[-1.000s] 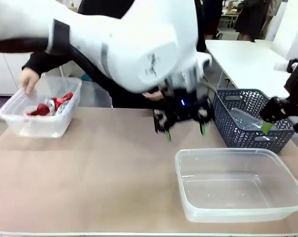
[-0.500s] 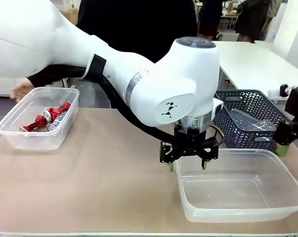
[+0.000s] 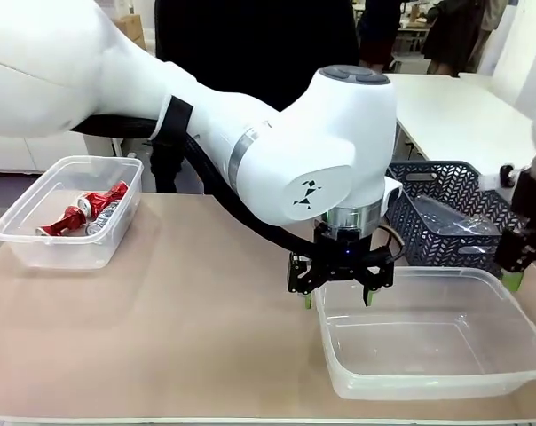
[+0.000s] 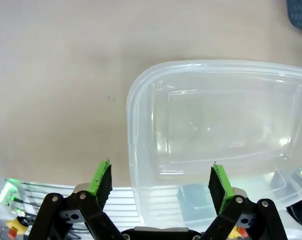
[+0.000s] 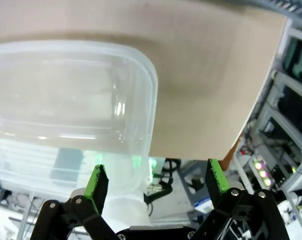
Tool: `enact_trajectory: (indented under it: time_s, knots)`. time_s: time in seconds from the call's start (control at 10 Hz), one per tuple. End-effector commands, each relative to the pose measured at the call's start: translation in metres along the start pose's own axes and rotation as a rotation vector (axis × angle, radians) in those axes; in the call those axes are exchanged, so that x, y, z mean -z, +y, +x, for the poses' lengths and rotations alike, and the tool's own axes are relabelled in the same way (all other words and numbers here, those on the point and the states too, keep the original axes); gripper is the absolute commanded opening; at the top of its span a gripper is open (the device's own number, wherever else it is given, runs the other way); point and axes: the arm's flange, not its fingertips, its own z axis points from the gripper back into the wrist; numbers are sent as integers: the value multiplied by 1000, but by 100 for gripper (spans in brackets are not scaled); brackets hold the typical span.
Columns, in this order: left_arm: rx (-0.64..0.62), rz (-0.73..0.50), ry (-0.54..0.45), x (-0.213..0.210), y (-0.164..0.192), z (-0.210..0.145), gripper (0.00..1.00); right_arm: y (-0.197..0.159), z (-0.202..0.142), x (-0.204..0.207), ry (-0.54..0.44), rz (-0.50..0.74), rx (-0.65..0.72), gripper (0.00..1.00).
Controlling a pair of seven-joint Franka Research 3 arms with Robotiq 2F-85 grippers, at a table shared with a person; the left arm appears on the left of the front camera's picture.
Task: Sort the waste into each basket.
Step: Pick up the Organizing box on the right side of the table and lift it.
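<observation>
Person's hand left far tub (image 3: 46,253) | tubs 2, near tub (image 3: 428,382) under left jaws | both jaws open

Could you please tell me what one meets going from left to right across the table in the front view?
The clear tub holding red cans → left gripper → dark basket → right gripper. The empty clear tub spans beneath the last three, so it is left out.

Glossy clear plastic tub (image 3: 410,380), matt tan tabletop (image 3: 188,311), perhaps paper-covered.
</observation>
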Motion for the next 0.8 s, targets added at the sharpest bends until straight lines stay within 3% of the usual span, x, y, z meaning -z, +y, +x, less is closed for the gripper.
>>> enact_trajectory:
  time_s: [0.0,0.4,0.5,0.6,0.7]
  knots:
    - [83,1,44,11,2,0,100,1,4,40,105,-12,2,100]
    - [186,31,90,26,3,-2,100,-1,-5,79,134,59,32,100]
    - [180,70,84,30,2,-3,40,-3,-5,83,131,83,36,100]
    - [186,87,91,32,1,-4,40,-3,-4,86,131,99,33,100]
    - [183,92,92,33,2,-4,0,-1,-4,91,130,109,10,44]
